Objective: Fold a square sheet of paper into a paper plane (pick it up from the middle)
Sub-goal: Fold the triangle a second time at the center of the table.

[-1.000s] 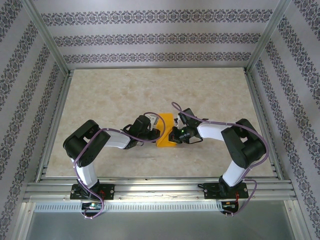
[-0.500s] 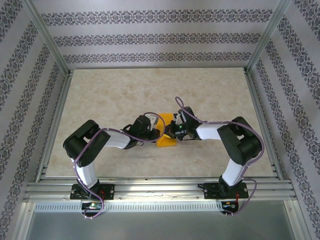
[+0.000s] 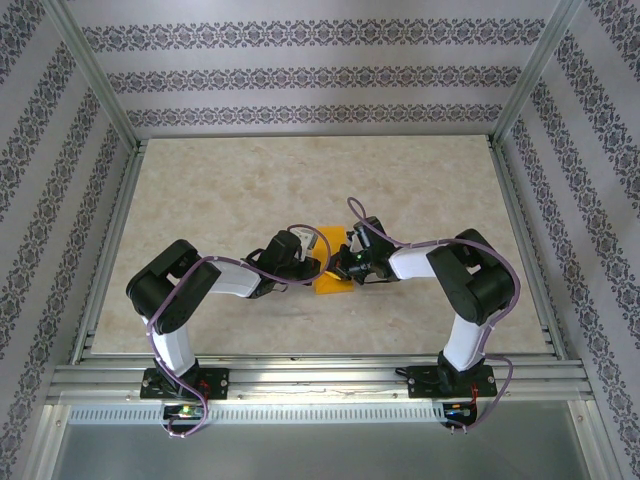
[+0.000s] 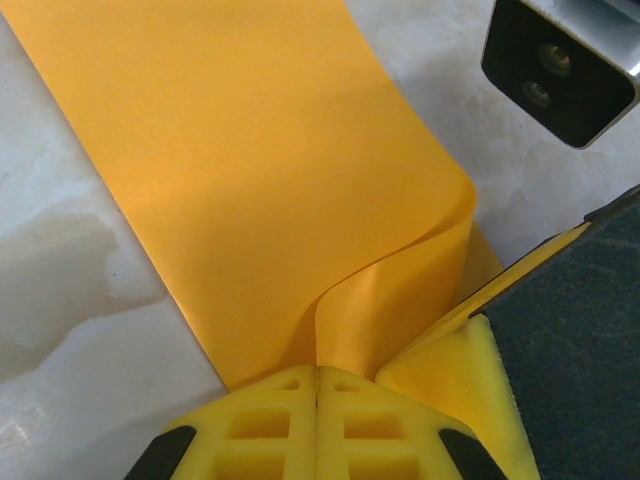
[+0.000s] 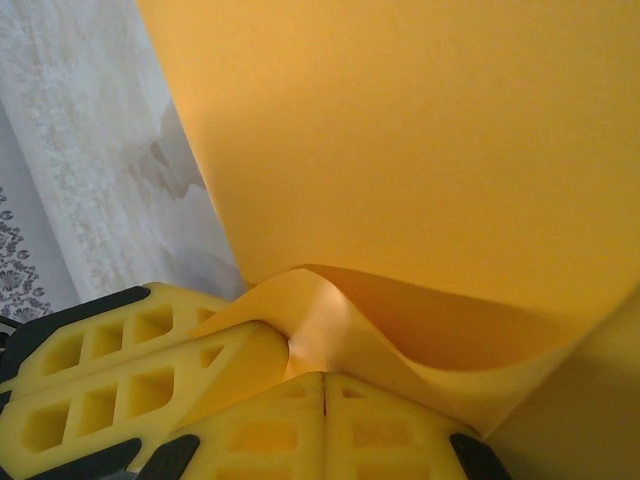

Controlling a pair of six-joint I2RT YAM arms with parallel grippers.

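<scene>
The square sheet of paper (image 3: 331,272), bright orange, is bent over on itself at the middle of the table between both grippers. My left gripper (image 3: 314,268) is shut on its edge; in the left wrist view the yellow fingertips (image 4: 318,370) pinch a raised curl of the paper (image 4: 250,170). My right gripper (image 3: 343,267) is shut on the opposite edge, its fingertips (image 5: 325,378) clamping a buckled fold of the paper (image 5: 420,140). The two grippers nearly touch: the right finger (image 4: 455,365) shows beside my left one, and the left fingers (image 5: 120,375) beside my right one.
The beige marbled tabletop (image 3: 200,200) lies open around the arms. Aluminium rails (image 3: 300,375) run along the near edge and up the sides. Patterned walls (image 3: 320,75) enclose the back and flanks. The right wrist camera housing (image 4: 560,60) hangs close over the sheet.
My right gripper has slid left toward the left one, bringing its edge of the sheet with it, so the paper bows. The left arm has stayed put.
</scene>
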